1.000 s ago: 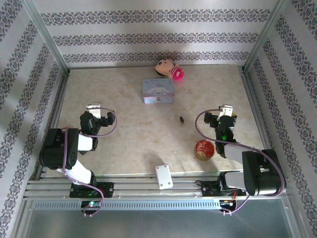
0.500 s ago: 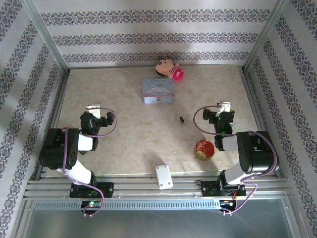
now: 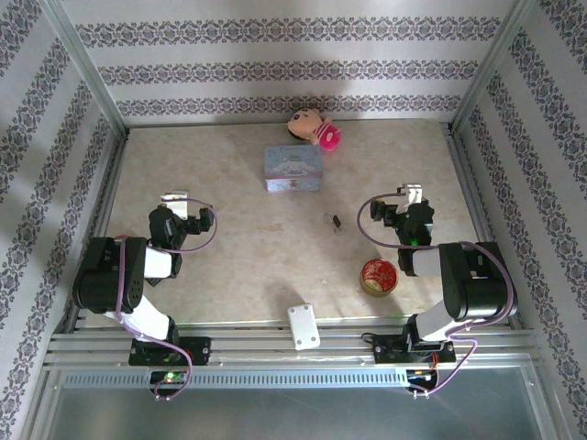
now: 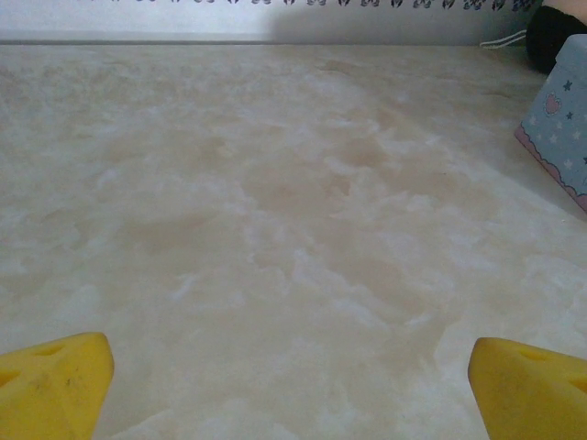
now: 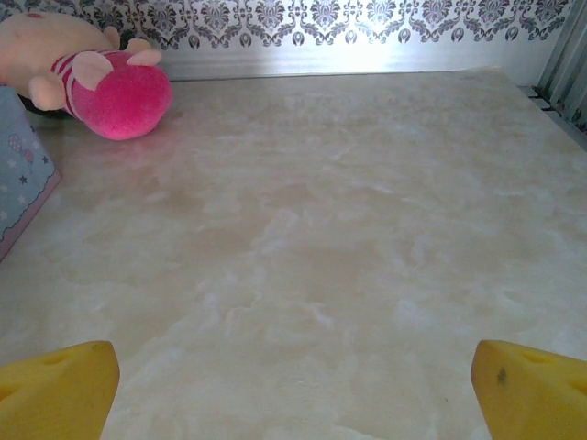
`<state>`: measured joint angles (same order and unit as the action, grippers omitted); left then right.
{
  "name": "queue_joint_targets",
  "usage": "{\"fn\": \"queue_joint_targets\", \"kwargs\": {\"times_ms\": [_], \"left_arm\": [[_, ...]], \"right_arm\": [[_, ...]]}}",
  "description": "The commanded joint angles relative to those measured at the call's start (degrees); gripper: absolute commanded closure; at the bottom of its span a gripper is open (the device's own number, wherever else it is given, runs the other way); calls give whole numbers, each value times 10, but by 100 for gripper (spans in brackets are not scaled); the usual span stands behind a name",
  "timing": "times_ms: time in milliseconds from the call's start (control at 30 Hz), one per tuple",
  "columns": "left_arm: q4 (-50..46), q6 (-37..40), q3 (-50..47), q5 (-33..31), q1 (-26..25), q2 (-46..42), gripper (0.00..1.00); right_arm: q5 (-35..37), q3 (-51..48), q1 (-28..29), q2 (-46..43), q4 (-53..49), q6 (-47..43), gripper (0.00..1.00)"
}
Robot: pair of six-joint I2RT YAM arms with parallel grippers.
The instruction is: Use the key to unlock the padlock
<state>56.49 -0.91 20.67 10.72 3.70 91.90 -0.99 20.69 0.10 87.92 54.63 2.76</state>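
The padlock (image 3: 333, 220) is a tiny dark lump lying on the marbled table (image 3: 248, 247), right of centre. The key is too small to tell apart from it. My left gripper (image 3: 174, 198) hovers low over the left side of the table, far from the padlock. In the left wrist view its yellow fingertips (image 4: 55, 385) stand wide apart, so the left gripper (image 4: 293, 403) is open over bare table. My right gripper (image 3: 411, 195) sits to the right of the padlock. It is open too, and the right gripper (image 5: 293, 403) has nothing between its yellow fingertips (image 5: 60, 390).
A pale-blue tin (image 3: 293, 169) stands at the back centre, with a pink plush toy (image 3: 314, 128) behind it. A round red tin (image 3: 378, 275) lies near the right arm. A white block (image 3: 303, 326) rests at the front edge. Metal rails and patterned walls close the table in.
The right arm has swung its elbow away from the front edge, and its gripper has shifted slightly left and toward the back. The left arm has barely moved.
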Motion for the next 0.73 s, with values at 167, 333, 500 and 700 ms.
{"fn": "queue_joint_targets", "kwargs": {"times_ms": [167, 333, 500, 700], "left_arm": [[-2, 12, 6, 16, -6, -6, 1], [-4, 12, 7, 17, -6, -6, 1], [-5, 12, 7, 16, -6, -6, 1], [-8, 9, 10, 6, -6, -5, 1]], "right_arm": [[-11, 7, -4, 0, 6, -5, 2], [-11, 7, -4, 0, 6, -4, 2], [-11, 7, -4, 0, 6, -5, 2], [-11, 7, -4, 0, 6, -5, 2]]}}
